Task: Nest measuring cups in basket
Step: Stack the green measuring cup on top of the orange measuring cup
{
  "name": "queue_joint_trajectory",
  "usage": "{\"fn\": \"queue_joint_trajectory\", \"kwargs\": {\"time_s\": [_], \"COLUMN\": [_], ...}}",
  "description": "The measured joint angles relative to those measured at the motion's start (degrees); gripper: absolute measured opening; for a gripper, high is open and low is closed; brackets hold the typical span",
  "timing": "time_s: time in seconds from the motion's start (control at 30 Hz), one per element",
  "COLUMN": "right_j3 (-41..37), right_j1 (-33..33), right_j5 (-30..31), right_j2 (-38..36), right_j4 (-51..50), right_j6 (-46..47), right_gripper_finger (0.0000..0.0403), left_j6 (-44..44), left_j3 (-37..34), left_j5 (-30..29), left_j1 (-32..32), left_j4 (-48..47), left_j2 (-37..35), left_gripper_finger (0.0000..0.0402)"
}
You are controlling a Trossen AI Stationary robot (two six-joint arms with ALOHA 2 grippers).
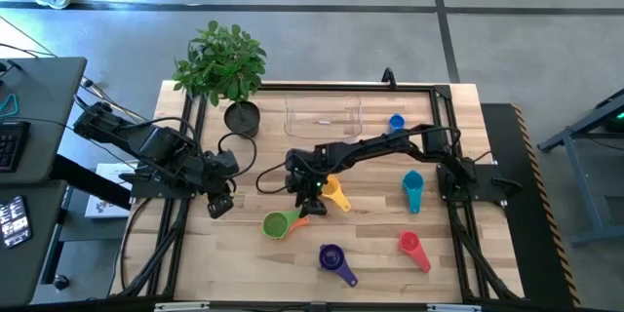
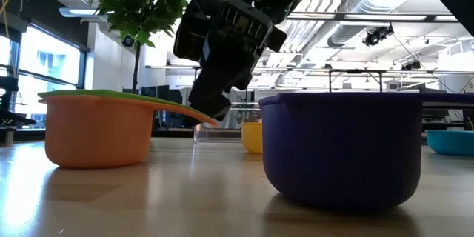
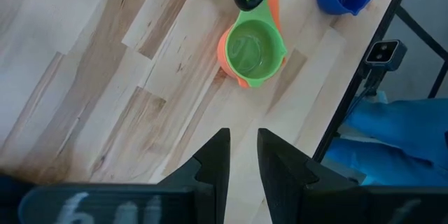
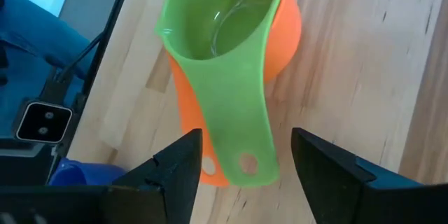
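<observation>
From above, you see the right pincer (image 1: pixel 310 191) reached across to the middle of the desk (image 1: pixel 234 263), just above the green cup (image 1: pixel 278 223), which sits nested in the orange cup (image 1: pixel 294 220). The yellow cup (image 1: pixel 336 196) lies just right of the pincer, the purple cup (image 1: pixel 333 259) at lower center, the red cup (image 1: pixel 412 248) and teal cup (image 1: pixel 413 190) to the right. The blue cup (image 1: pixel 396 123) is just right of the clear basket (image 1: pixel 323 117) at upper center. The left pincer (image 1: pixel 220 202) waits at left.

The low view shows the orange cup at left, green rim on top, purple looming at right.

In the left wrist view, that pincer's fingers (image 3: pixel 213 164) stand partly apart around nothing.

In the right wrist view, the fingers (image 4: pixel 178 164) are spread wide on either side of the 2 stacked handles, gripping neither.

Your risk: closing on the green handle alone could lift it out of the orange cup, or tip the pair.
</observation>
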Motion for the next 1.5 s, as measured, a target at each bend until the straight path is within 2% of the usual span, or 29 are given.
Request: {"fn": "queue_joint_trajectory", "kwargs": {"time_s": [0.53, 0.93, 1.5], "right_j3": [0.0, 0.0, 0.0], "right_j1": [0.3, 0.2, -1.9], "right_j5": [-1.6, -6.0, -12.7], "right_j2": [0.3, 0.3, 0.3], "right_j4": [0.1, 0.1, 0.6], "right_j6": [1.5, 2.9, 12.4], "right_gripper_finger": [0.0090, 0.0008, 0.0002], "left_j6": [1.4, 1.5, 2.4], "left_j3": [0.0, 0.0, 0.0], "left_j5": [0.0, 0.0, 0.0], "left_j1": [0.0, 0.0, 0.0], "left_j4": [-0.1, -0.1, -0.1], "left_j2": [0.0, 0.0, 0.0], "left_gripper_finger": [0.0062, 0.0062, 0.0062]}}
